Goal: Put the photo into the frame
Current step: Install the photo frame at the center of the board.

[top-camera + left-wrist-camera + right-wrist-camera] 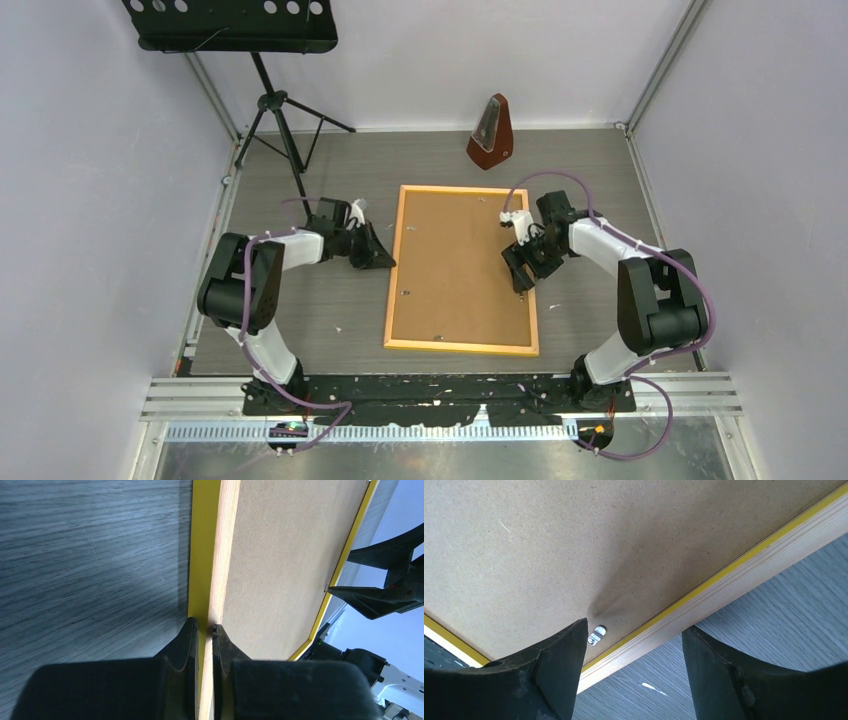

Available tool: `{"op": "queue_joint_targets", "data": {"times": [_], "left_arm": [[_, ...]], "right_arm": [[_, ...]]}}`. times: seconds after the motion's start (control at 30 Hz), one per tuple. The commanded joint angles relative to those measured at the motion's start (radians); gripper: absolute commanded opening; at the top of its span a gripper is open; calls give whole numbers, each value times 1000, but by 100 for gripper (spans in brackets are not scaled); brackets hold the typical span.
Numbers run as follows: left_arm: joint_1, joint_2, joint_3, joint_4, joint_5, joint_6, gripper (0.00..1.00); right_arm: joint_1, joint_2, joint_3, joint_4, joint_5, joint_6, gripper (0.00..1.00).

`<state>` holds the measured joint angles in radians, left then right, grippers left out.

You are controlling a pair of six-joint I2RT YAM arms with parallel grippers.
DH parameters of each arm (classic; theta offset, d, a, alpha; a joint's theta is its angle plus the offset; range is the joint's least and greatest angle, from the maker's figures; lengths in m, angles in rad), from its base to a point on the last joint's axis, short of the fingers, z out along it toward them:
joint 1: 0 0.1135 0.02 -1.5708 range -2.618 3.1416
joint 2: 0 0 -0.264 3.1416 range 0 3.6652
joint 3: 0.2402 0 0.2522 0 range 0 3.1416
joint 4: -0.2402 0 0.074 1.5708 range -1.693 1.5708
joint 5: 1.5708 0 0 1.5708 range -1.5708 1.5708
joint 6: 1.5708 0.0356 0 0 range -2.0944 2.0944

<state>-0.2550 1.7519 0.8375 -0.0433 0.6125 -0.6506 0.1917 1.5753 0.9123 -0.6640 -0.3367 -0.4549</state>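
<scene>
Grey table [300,335], frame [395,270] lying flat, metronome [491,133]

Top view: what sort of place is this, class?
Probably a robotics lab cell: a table walled by plain panels, two arms bolted at its edge, and props like a metronome and music stand.

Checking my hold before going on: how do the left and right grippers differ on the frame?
The left gripper has its fingers closed on the frame at its left strip; the right gripper stands wide open, holding nothing. The left gripper touches its strip on both sides; the right gripper appears to hang above the right strip, one finger over the backing board by a metal tab, the other over the table. Both sit at the frame's long sides.
</scene>
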Motion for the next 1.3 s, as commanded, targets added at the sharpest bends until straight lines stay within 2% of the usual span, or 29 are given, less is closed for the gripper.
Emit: {"op": "queue_joint_targets", "data": {"times": [0.0,0.37,0.97,1.27], "left_arm": [[-20,21,-33,1,-46,1,0],[-20,28,-31,1,-52,6,0],[-20,38,-31,-2,-61,22,0],[-20,43,-31,-4,-62,26,0]], "right_arm": [[16,-6,-15,-1,-13,-40,74],[19,-18,-36,-6,22,-64,75],[18,-10,-12,-13,57,-100,65],[17,-9,-4,-29,66,-127,63]]}}
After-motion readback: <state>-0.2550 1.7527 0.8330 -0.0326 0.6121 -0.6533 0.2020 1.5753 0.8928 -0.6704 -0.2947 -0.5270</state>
